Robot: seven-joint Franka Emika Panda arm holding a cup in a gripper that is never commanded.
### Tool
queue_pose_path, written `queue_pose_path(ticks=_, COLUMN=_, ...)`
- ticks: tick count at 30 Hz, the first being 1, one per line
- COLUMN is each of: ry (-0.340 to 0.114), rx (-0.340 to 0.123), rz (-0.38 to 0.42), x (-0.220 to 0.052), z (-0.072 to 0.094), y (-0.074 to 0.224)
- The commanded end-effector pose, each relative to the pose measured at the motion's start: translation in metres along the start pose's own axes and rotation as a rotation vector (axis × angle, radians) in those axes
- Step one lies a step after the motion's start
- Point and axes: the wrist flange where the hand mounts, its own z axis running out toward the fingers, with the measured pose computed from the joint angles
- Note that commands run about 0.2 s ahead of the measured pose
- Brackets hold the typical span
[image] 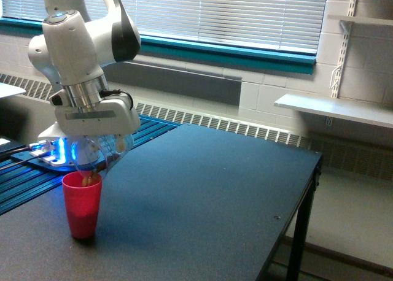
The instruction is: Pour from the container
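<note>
**Pour close to its end**

Dark tabletop (215, 189) fills the scene, with window blinds and a wall shelf behind. Near the table's front corner on the exterior view's left stands one red cup (81, 204), upright. Directly above its rim the gripper (98, 140) pinches the single clear container (101, 151), tipped steeply so its mouth points down into the red cup. A few brownish pieces show at the mouth; the container's body looks almost see-through, so I judge most of the contents are out. What seems left: the last pieces, then righting the container. Count: one arm, one clear container, one red cup.
</note>
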Motion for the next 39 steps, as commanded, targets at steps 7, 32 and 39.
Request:
queue_pose_path(ticks=7, ry=-0.016, rx=0.000, rz=-0.025, x=-0.006, z=-0.008, y=-0.001)
queue_pose_path(ticks=32, ry=-0.041, rx=-0.020, rz=-0.007, x=-0.008, z=-0.009, y=-0.008)
queue_pose_path(ticks=39, ry=-0.036, rx=0.055, rz=-0.038, x=-0.016, z=-0.018, y=-0.005)
